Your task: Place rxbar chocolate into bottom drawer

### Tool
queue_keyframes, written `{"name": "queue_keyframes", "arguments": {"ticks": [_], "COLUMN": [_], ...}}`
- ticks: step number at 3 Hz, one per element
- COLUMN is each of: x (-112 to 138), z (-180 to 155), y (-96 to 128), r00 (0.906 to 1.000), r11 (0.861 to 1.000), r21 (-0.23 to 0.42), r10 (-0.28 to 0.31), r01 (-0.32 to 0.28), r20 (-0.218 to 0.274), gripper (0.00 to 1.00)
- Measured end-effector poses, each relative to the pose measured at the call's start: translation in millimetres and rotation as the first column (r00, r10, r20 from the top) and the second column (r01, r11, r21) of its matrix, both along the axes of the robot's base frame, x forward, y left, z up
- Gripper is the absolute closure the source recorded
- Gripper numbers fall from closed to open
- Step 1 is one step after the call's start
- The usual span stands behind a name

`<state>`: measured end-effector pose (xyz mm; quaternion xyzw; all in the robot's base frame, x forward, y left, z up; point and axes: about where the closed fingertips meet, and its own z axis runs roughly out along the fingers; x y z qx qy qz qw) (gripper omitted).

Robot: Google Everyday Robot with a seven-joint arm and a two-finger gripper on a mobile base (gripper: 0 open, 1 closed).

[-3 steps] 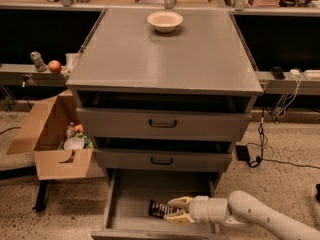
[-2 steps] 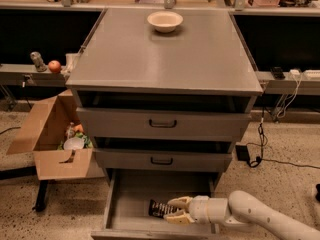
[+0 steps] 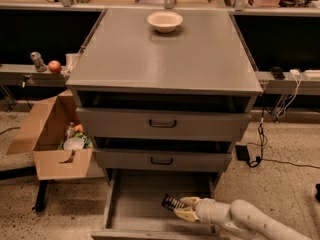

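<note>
Compared with a second ago, the cream two-finger end effector (image 3: 181, 208) has edged a little to the right inside the open drawer. The small flat rxbar chocolate in its dark brown-black wrapper (image 3: 171, 202) has gone with it, and its free end now sits a touch higher. From where I stand the fingers (image 3: 189, 201) look closed on the bar's right end, one above and one below, with the rest of the wrapper sticking out to the left of the end effector. Both sit over the flat grey floor of the wide, shallow grey metal bottom drawer (image 3: 135, 199), which is pulled out; whether the bar touches that floor I cannot tell. The pale rounded arm (image 3: 250, 221) trails off to the right of the end effector and below it. Directly above it are the two upper grey drawers (image 3: 125, 124) with dark handles. Well above those, a cream round bowl (image 3: 165, 21) sits on the flat top of the grey metal table (image 3: 160, 59). Well to the left of the end effector and higher, an open brown cardboard box (image 3: 50, 144) stands on a black base above the speckled floor. Further up, a small red apple (image 3: 54, 66) sits on a ledge.
</note>
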<state>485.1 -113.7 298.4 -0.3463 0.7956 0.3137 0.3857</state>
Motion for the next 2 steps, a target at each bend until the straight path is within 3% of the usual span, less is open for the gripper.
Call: {"name": "queue_keyframes", "arguments": {"ticks": [1,2], "x": [20,44], "z": [-38,-70], "y": [-18,-27], "r00": [0.9972,0.9945], "r11": [0.997,0.995], "r21": [-0.03,-0.055], "r10": [-0.071,-0.088], "r01": [0.07,0.085], "r20": [-0.024,-0.057], "gripper": [1.0,1.0]}}
